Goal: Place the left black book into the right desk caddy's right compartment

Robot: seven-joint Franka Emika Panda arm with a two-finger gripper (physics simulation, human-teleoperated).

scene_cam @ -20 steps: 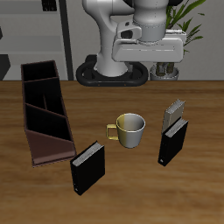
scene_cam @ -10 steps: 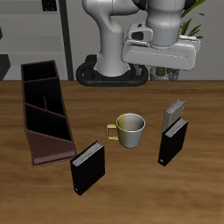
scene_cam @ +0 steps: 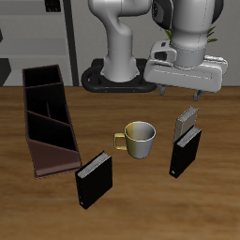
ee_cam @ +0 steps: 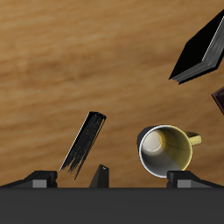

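The left black book [scene_cam: 185, 152] stood upright with the grey ribbed book [scene_cam: 187, 120] just behind it — tight there. The mug [scene_cam: 139, 140] stood apart beside it, and the book's other faces were unobstructed. The right compartment [scene_cam: 41, 75] lay open-topped.

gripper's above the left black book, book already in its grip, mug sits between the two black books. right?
Not quite. The exterior view shows the gripper hanging above the left black book with nothing in its grip; the book stands untouched on the table. The mug does sit between the two black books.
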